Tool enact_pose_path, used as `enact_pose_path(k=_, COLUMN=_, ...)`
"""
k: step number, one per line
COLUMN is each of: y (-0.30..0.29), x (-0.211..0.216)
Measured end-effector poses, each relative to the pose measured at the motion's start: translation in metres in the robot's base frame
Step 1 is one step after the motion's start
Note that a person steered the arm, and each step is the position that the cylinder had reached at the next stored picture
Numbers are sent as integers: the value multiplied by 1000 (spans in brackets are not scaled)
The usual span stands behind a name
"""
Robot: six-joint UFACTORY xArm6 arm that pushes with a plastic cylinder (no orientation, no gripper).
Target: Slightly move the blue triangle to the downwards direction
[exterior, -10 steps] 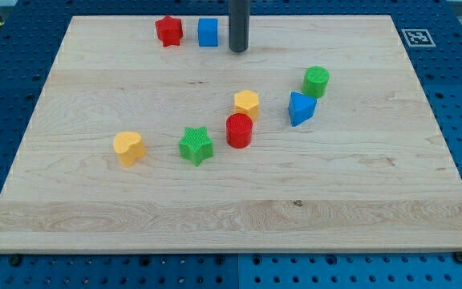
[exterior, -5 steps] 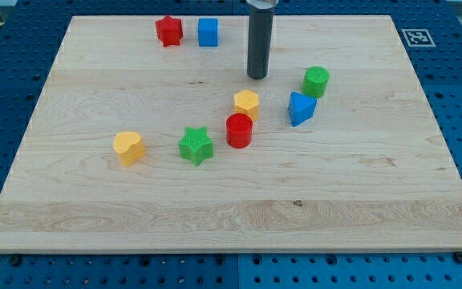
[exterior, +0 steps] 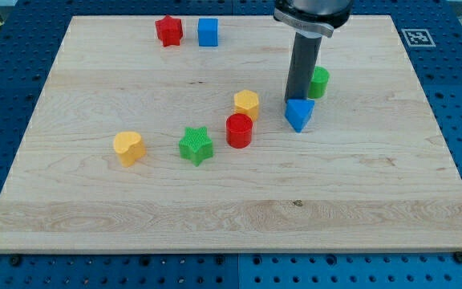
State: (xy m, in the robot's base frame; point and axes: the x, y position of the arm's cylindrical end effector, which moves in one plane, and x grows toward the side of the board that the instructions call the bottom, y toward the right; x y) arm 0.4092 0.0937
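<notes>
The blue triangle (exterior: pixel 299 114) lies on the wooden board (exterior: pixel 95 209), right of centre. My tip (exterior: pixel 297 100) stands right at the triangle's top edge, touching or almost touching it. The rod rises from there to the view's top and hides part of the green cylinder (exterior: pixel 320 82), which sits just up and right of the triangle.
A yellow hexagon (exterior: pixel 246 103) and a red cylinder (exterior: pixel 239 130) lie left of the triangle. A green star (exterior: pixel 196 145) and a yellow heart (exterior: pixel 127 148) lie further left. A red star (exterior: pixel 168 30) and a blue cube (exterior: pixel 208 31) sit near the top edge.
My tip has moved right and down, from near the top edge to the triangle's top edge. The blue triangle has shifted slightly downward and turned a little.
</notes>
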Motion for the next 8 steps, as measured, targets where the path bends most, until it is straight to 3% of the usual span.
enact_pose_path(k=5, y=78, x=3)
enact_pose_path(k=8, y=72, x=2)
